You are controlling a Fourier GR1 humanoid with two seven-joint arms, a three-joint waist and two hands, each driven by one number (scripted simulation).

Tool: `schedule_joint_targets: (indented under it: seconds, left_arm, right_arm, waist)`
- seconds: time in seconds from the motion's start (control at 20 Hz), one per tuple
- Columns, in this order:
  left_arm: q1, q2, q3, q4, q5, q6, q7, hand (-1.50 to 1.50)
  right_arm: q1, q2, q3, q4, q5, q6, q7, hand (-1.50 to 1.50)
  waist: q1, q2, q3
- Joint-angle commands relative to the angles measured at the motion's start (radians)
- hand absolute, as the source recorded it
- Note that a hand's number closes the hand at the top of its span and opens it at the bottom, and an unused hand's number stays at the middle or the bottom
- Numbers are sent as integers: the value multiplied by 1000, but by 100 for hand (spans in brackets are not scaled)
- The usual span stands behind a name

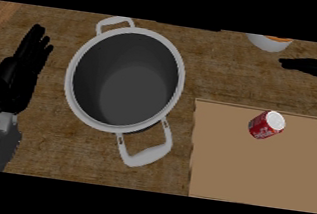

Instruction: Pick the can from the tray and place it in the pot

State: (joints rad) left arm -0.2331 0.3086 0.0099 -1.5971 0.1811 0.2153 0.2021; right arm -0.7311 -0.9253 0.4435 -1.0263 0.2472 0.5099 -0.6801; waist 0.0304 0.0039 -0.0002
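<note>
Can [266, 125] lies below right hand's fingers [301, 65], untouched.

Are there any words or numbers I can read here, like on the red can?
None can be read.
The red can on the tray shows white marks on its side, but they are too blurred to read as letters.
The pot carries no writing.
The white and orange thing at the top edge shows no label.
</note>
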Motion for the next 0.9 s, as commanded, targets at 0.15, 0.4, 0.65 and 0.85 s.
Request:
schedule_joint_targets:
  seconds: [0.15,0.4,0.65,0.85]
  left_arm:
    - [10,-33,-3,16,-32,20,-10,0]
    - [23,3,47,-39,7,-23,27,0]
    - [54,-58,-6,-22,-68,12,-13,0]
    - [-6,-14,78,51,-15,-62,-21,0]
  right_arm:
    - [18,21,63,-41,89,92,-44,-150]
    - [27,71,57,-83,102,110,32,-150]
    - [59,77,51,-44,200,65,29,-150]
    - [91,125,4,-92,253,45,98,-150]
  waist:
    - [-26,-3,0]
    - [-23,-4,0]
    - [-25,-3,0]
    - [-31,-4,0]
